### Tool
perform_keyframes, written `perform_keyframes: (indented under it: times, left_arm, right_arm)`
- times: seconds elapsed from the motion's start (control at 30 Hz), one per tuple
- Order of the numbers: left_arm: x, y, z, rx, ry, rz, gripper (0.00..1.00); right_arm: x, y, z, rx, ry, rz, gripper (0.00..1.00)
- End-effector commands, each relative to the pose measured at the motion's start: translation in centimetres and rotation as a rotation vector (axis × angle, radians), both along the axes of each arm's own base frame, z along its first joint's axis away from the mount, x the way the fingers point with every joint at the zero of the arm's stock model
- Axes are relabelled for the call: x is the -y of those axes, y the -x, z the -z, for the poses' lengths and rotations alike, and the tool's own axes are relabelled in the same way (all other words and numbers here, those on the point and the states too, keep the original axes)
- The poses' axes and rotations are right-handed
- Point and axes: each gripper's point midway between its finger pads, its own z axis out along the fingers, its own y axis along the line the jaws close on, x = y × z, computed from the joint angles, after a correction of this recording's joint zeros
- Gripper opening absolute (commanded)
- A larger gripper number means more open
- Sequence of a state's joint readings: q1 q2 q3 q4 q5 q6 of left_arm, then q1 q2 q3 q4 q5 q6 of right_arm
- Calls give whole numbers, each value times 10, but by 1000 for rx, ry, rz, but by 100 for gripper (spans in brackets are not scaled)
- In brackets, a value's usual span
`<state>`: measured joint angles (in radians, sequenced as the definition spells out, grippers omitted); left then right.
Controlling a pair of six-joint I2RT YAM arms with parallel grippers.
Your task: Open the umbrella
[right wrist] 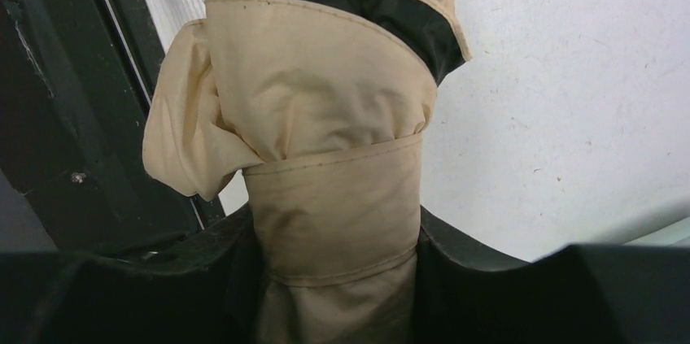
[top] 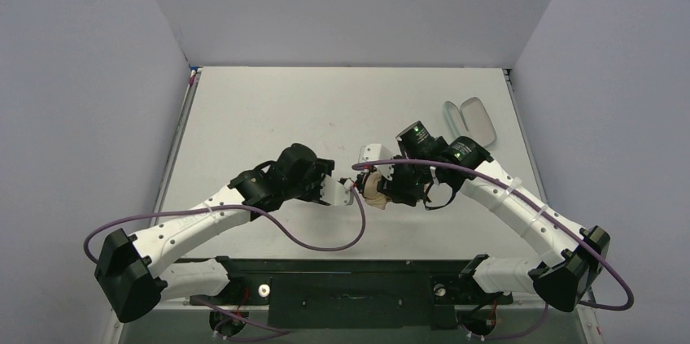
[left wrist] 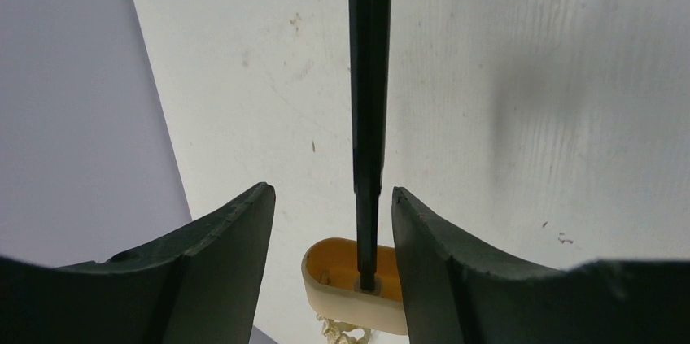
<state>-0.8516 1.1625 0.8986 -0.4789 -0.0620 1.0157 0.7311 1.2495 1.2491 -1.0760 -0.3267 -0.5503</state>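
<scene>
The umbrella [top: 375, 190] is held folded above the table's middle, between the two arms. In the right wrist view its tan fabric bundle [right wrist: 325, 100], black lining showing at the top, is wrapped by a tan strap. My right gripper [right wrist: 334, 226] is shut on the bundle just below that strap. In the left wrist view the thin black shaft [left wrist: 370, 100] runs down into the small beige handle knob [left wrist: 346, 291]. My left gripper [left wrist: 334, 193] stands open around the knob, with a gap on the left side.
A pale mint-green oval case [top: 473, 121] lies open on the table at the back right. The white table [top: 268, 116] is walled on the left, right and back. A purple cable [top: 317, 242] loops from each arm.
</scene>
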Motion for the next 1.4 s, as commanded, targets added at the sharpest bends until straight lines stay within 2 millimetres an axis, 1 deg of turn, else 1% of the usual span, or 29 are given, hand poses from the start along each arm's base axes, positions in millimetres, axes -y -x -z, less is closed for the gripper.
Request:
perform_keyframes:
  times: [0.0,0.2,0.33,0.37,0.5,0.67,1.0,1.1,1.13,1.17,1.2,1.23,1.27,1.3,1.33,1.37]
  left_arm:
    - [-49,-16,18,-15,-169,-110,52]
    - [-78,-23,32,-35,-228,-153,51]
    - [-100,-20,50,-62,-285,-162,50]
    - [-104,-21,52,-62,-294,-166,50]
    - [-119,-18,64,-83,-328,-179,47]
    - [-133,-15,77,-111,-360,-194,45]
    - [-165,-11,95,-153,-407,-216,43]
    - [-167,-11,94,-155,-415,-210,41]
    - [-166,-12,93,-151,-409,-207,41]
    - [-160,-16,87,-141,-386,-204,41]
    - [-155,-16,85,-151,-369,-206,42]
    - [-146,-22,73,-136,-338,-202,42]
    - [-138,-20,73,-159,-321,-205,45]
    - [-126,-26,58,-147,-279,-198,48]
    - [-117,-21,57,-182,-264,-191,51]
    - [-104,-27,41,-172,-216,-179,53]
  right_arm:
    - [3,3,-21,26,-42,-38,0]
    - [16,6,-16,3,-2,-52,0]
    - [24,7,-11,-16,19,-54,0]
    - [26,8,-9,-21,23,-53,0]
    - [31,9,-6,-26,26,-46,0]
    - [36,10,-4,-25,26,-37,0]
    - [56,12,0,-34,54,-31,0]
    - [57,13,2,-40,52,-32,0]
    - [55,13,3,-48,44,-31,0]
    - [53,12,4,-57,39,-30,0]
    - [47,11,3,-63,14,-18,0]
    - [42,10,4,-81,-1,-14,0]
    - [38,6,1,-80,-22,5,0]
    - [33,5,1,-95,-35,11,0]
    - [28,1,-2,-92,-56,28,0]
    - [24,-1,-3,-102,-69,32,0]
